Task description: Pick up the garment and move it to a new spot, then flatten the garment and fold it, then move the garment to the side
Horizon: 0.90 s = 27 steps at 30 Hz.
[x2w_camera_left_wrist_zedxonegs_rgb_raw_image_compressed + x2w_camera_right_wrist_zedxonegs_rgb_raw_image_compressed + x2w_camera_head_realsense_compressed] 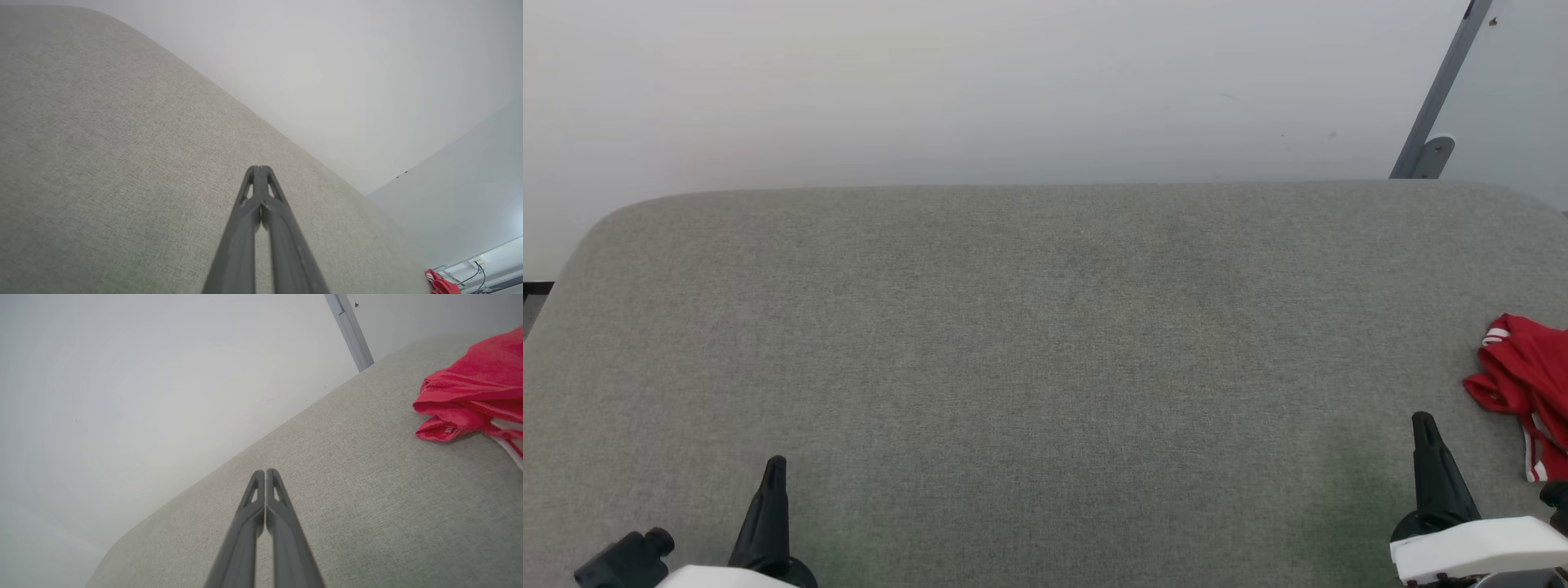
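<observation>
Garment (1525, 371): crumpled red heap with white stripe trim, lying on the grey fabric-covered counter (1045, 343) at its right side, partly cut off by the head view's right edge. Right end effector (265, 472): fingers pressed together, pinching nothing, above the near right of the counter, left of the garment and apart from it. Left end effector (260, 168): fingers likewise pressed together, nothing held, near left, well apart from the garment.
</observation>
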### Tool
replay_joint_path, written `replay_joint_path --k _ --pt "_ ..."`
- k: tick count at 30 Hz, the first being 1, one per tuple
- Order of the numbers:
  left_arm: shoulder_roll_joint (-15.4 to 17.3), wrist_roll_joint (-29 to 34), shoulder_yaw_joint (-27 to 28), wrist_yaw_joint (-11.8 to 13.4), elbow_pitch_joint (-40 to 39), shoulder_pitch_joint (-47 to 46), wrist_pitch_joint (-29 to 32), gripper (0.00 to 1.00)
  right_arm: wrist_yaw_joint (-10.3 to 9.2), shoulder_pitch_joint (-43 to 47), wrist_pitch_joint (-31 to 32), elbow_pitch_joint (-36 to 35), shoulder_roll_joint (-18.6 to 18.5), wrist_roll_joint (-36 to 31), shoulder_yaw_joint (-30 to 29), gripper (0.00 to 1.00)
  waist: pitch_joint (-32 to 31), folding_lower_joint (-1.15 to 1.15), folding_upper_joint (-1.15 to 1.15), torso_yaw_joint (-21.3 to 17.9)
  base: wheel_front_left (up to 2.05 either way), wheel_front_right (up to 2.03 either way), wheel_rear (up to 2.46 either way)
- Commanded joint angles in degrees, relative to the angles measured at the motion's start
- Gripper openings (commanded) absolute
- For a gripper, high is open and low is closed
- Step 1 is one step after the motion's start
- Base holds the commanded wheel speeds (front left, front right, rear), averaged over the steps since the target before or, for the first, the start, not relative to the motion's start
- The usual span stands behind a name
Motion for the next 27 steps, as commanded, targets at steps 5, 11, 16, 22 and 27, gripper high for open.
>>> replay_joint_path --k 5,11,16,22,27 --pt "0.1 -4.3 0.7 0.0 -0.3 -2.3 1.1 0.0 0.0 -2.1 1.2 -0.2 0.0 4.6 0.0 0.0 0.0 0.0 0.0 -0.1 0.0 0.0 0.0" --pt "-0.3 -8.4 1.2 0.0 0.1 -3.2 2.3 0.0 0.0 -2.8 2.3 0.2 0.1 9.0 0.1 0.0 0.1 0.0 0.0 -0.3 0.0 0.0 0.0" --pt "-0.6 -11.6 1.5 0.0 0.4 -3.9 3.2 0.0 0.0 -3.3 3.2 0.6 0.2 12.5 0.1 0.0 0.1 0.0 0.0 -0.4 0.0 0.0 0.0" --pt "-1.0 -15.3 1.9 0.0 0.8 -4.8 4.3 0.0 0.0 -4.0 4.2 0.9 0.4 16.4 0.1 0.0 0.2 0.0 0.0 -0.6 0.0 0.0 0.0" --pt "-1.3 -18.1 2.2 0.0 1.1 -5.4 5.2 0.0 0.0 -4.4 5.1 1.3 0.5 19.5 0.1 0.0 0.2 0.0 0.0 -0.7 0.0 0.0 0.0"
